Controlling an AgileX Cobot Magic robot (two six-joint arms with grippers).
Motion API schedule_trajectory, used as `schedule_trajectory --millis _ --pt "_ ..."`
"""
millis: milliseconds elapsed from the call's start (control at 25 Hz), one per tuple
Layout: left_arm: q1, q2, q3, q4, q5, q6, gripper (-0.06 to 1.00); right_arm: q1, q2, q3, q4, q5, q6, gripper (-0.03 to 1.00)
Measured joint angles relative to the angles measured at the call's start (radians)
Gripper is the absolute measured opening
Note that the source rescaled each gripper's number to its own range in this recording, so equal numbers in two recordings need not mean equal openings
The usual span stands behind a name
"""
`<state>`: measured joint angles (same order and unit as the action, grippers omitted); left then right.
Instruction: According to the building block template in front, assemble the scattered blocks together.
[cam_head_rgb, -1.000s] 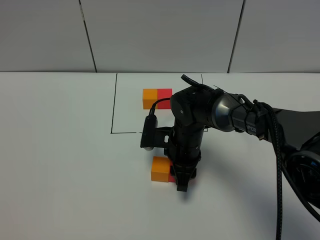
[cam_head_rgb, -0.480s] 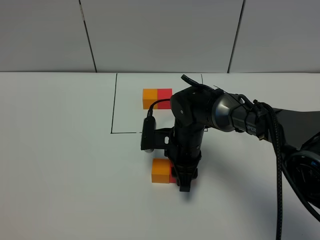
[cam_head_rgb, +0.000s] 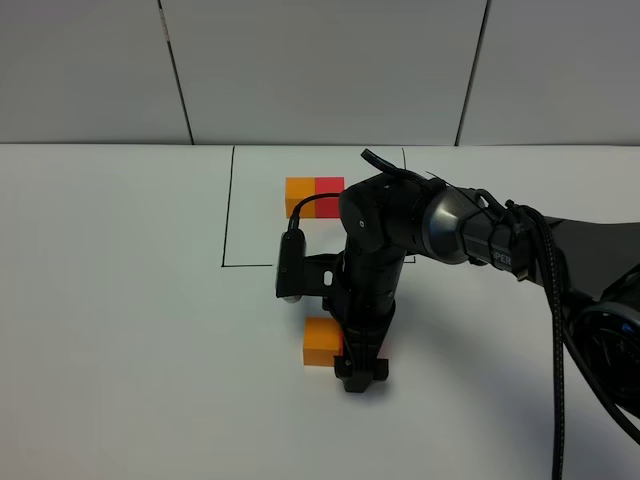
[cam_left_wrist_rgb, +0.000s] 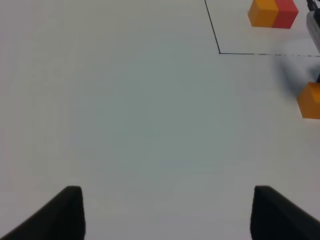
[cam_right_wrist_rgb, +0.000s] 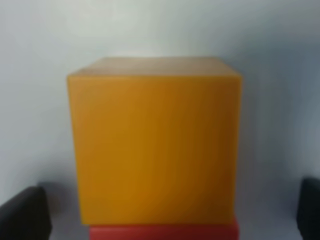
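Note:
The building block template (cam_head_rgb: 314, 194), an orange-red bar inside a thin black drawn rectangle, lies at the back; it also shows in the left wrist view (cam_left_wrist_rgb: 273, 12). The loose orange cube (cam_head_rgb: 322, 342) sits in front of the rectangle. My right gripper (cam_head_rgb: 360, 378) points down just right of it and hides nearly all of the loose red cube. In the right wrist view the orange cube (cam_right_wrist_rgb: 155, 145) fills the frame, touching the red cube (cam_right_wrist_rgb: 162, 233). The right gripper (cam_right_wrist_rgb: 172, 215) is open, with fingertips (cam_right_wrist_rgb: 20, 217) wide of the red cube. My left gripper (cam_left_wrist_rgb: 170, 210) is open and empty over bare table.
The white table (cam_head_rgb: 120, 300) ends at a grey panelled wall (cam_head_rgb: 320, 70). The right arm and its cables (cam_head_rgb: 560, 290) stretch in from the right. The loose orange cube (cam_left_wrist_rgb: 311, 100) sits far from the left gripper.
The right gripper has shifted slightly toward the table's front edge and to the left, covering more of the red cube. The orange cube stays about where it was.

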<state>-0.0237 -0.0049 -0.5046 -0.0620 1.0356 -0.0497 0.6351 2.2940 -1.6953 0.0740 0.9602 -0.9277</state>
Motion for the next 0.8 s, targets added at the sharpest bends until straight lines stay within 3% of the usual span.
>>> schedule_trajectory --millis 360,560,720,800 --pt "0.0 0.0 0.0 0.0 0.0 0.0 0.53 0.0 -0.115 0.003 -0.01 0.066 0.055 1.0" --pt "0.0 0.0 0.0 0.0 0.0 0.0 0.53 -0.018 -0.256 0.004 0.021 0.112 0.207 1.0" --pt "0.0 0.0 0.0 0.0 0.0 0.0 0.53 -0.14 -0.359 0.008 0.025 0.166 0.402 1.0" --pt "0.0 0.0 0.0 0.0 0.0 0.0 0.53 -0.242 -0.396 0.023 0.021 0.193 0.475 1.0"
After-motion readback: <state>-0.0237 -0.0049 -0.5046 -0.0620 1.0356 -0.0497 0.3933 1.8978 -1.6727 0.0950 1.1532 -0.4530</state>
